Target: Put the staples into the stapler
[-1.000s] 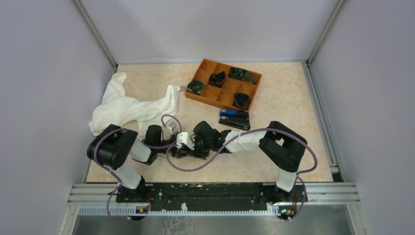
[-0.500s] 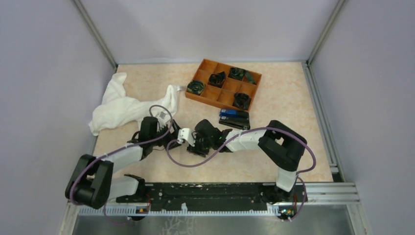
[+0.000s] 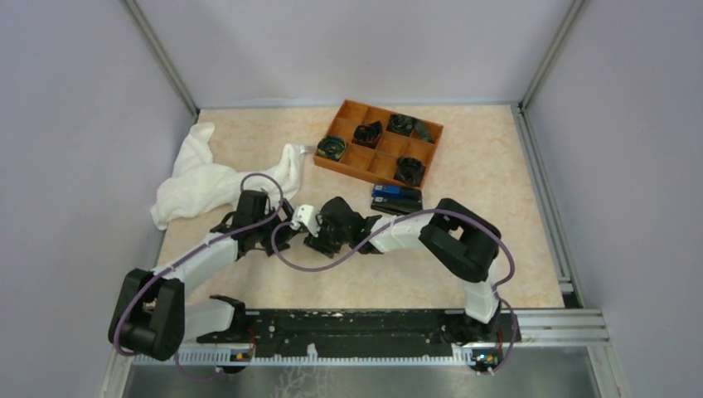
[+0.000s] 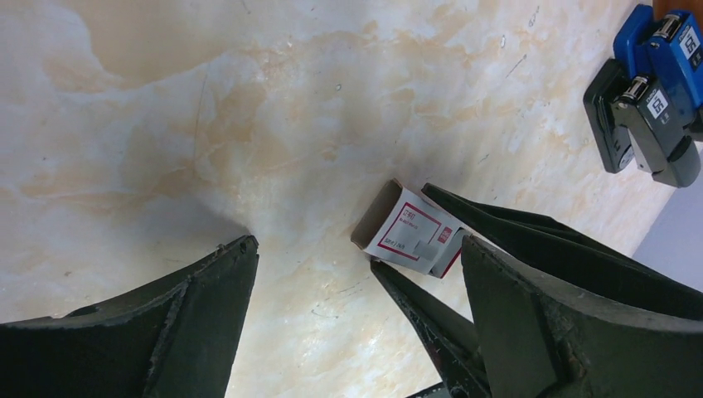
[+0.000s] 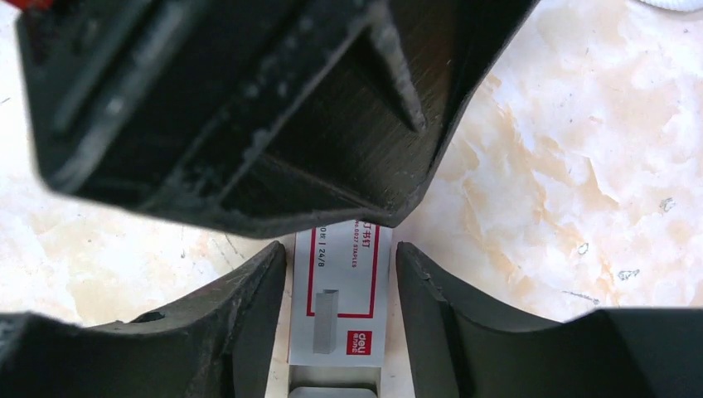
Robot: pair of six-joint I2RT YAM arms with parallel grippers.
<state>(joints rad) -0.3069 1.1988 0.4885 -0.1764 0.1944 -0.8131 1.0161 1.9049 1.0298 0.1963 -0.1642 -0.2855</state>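
- The staple carton (image 5: 344, 307), white with a red label, sits loose between the right gripper's fingers, which stand just clear of its two long sides. It is located near the middle of the table (image 3: 514, 182), just off the tip of the white towel (image 3: 207, 178).
- The left gripper (image 4: 356, 249) is spread fully wide and nothing is held in it. In its wrist view the carton is seen between its fingers, nearer one than the other, with an open end turned toward the gap.
- A grey block (image 5: 332, 390) is visible at the carton's near end in the right wrist view. It is judged to be the staples, though too little is shown to be sure.
- The step in hand is judged to be drawing the strip out of the carton. The carton should be kept level and clamped lightly, so that the card walls are not crushed onto the strip.
- The left fingers should be narrowed before the approach, as a wide closure could knock the carton askew.
- The all-black stapler can be made out. The blue-and-black stapler (image 4: 651, 91) is seen right beside it.
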